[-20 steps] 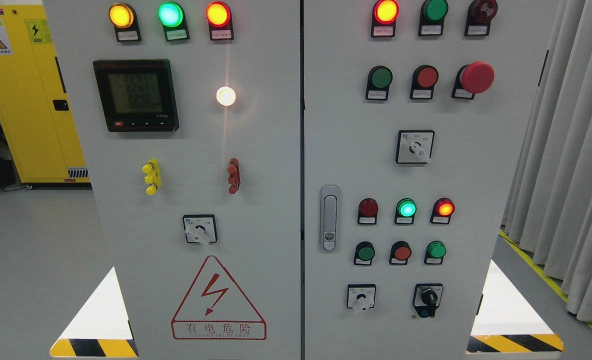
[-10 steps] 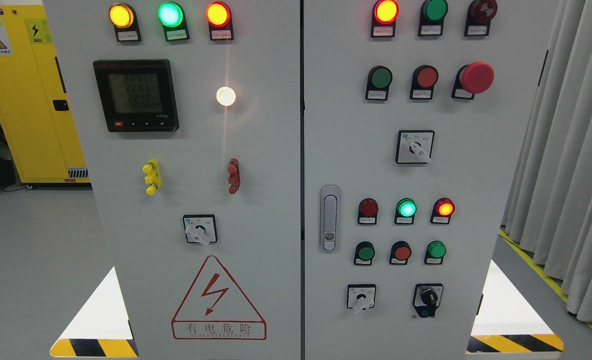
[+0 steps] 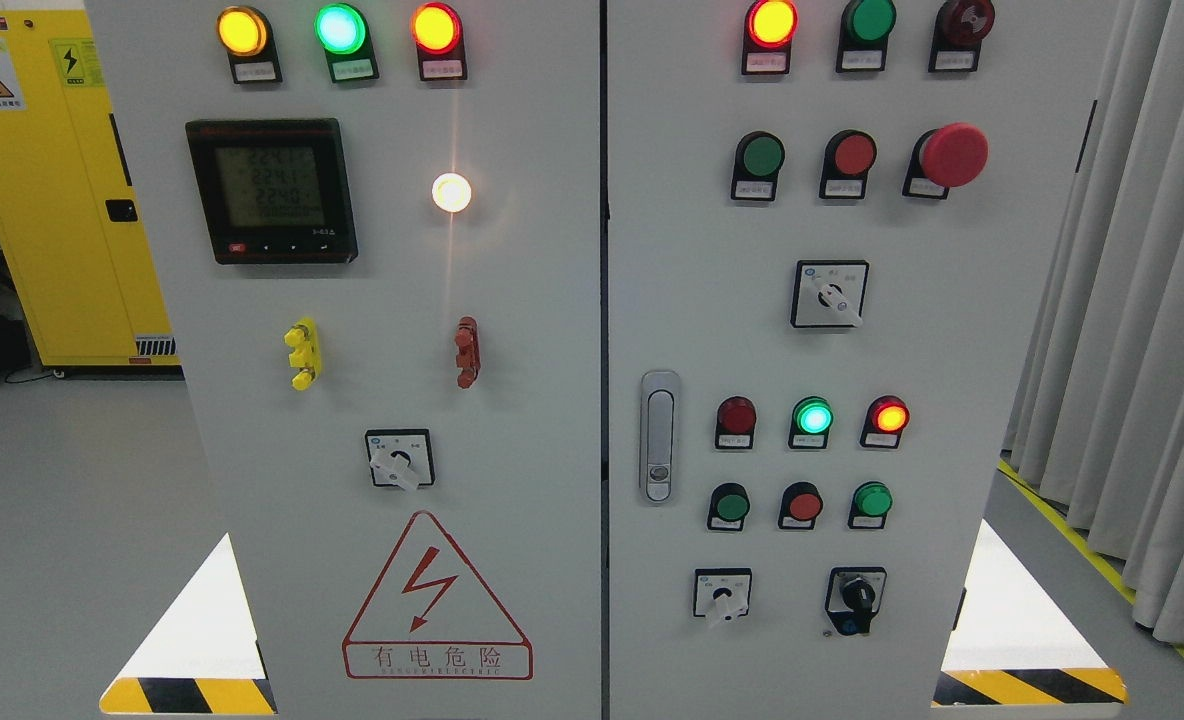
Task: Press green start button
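Across the middle of the head view stands a pale grey sheet-metal control cabinet [image 3: 552,300] with two doors divided by a dark vertical seam. On the left door, a row of lit round lamps, amber [image 3: 242,30], green [image 3: 340,28] and red [image 3: 436,27], sits above a black-framed digital meter [image 3: 272,190] and a glowing white lamp [image 3: 451,192]; lower down are a yellow plastic terminal block [image 3: 303,353], a red-brown terminal block [image 3: 467,351], a white rotary selector switch [image 3: 399,459] and a red triangular lightning warning sign [image 3: 436,598]. On the right door, several unlit round green push buttons are visible, one in the upper button row [image 3: 760,156], two in the lower row [image 3: 729,506] [image 3: 871,499]; which of them is the start button cannot be told, as the labels are too small to read. Beside the upper one are a flat red push button [image 3: 854,154] and a red mushroom-head stop button [image 3: 953,155]. A silver door latch handle [image 3: 659,435] lies near the seam. Behind, at left, stands a yellow metal safety cabinet [image 3: 42,200] on a grey floor [image 3: 62,520]; at right hang grey pleated curtains [image 3: 1142,300]. Neither robot hand appears, so their state cannot be told.
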Motion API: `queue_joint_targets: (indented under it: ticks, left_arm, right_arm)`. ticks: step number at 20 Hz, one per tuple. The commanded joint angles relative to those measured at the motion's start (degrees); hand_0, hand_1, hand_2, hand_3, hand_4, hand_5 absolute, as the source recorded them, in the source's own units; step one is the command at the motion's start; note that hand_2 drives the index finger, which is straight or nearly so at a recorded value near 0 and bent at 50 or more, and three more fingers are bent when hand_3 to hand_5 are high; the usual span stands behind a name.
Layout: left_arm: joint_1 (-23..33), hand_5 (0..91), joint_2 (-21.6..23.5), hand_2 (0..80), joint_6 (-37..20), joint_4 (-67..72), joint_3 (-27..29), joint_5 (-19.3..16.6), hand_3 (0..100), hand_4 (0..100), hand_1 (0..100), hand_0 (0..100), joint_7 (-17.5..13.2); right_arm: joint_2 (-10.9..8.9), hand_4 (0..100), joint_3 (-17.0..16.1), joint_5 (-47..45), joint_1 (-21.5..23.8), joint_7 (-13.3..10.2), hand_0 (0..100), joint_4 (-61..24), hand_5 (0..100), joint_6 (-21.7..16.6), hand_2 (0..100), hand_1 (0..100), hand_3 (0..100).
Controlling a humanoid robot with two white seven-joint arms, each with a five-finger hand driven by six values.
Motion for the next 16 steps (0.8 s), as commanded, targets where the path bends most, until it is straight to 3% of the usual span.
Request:
queue_joint_targets:
  ticks: [1,6,7,11,16]
  left_arm:
    - [-1.7,0.0,-0.6,0.0,0.0,-1.6,-0.1,0.0,0,0,56,12,0.0]
    - [-1.7,0.0,-0.7,0.0,0.0,-1.6,-0.1,0.0,0,0,56,12,0.0]
    - [-1.6,0.0,-0.7,0.0,0.0,-1.6,0.0,0.0,0,0,56,12,0.0]
    - [-1.6,0.0,-0.7,0.0,0.0,-1.6,0.0,0.0,0,0,56,12,0.0]
    - [-1.6,0.0,-0.6,0.0,0.0,-1.6,0.0,0.0,0,0,56,12,0.0]
  right_arm:
    - [-1.45,84,0.2,11.9,-4.2,-3.9,15,-12.9,79,-1.8,1,64,81]
    - [-1.54,86,-0.7,16.3,-6.7,-5.0,17,-16.9,84,-1.8,2,66,82]
    - [-1.71,84,-1.0,17.0,-6.8,-5.2,12,-17.7,90,-1.8,3,66,82]
    - [-3.21,84,-1.0,19.9,-7.9,-5.2,10,-19.9,93,-1.8,5,66,83]
    - [-3.39,85,-1.0,22.2,-11.6,-4.7,17,-20.5,95,-1.7,4,67,84]
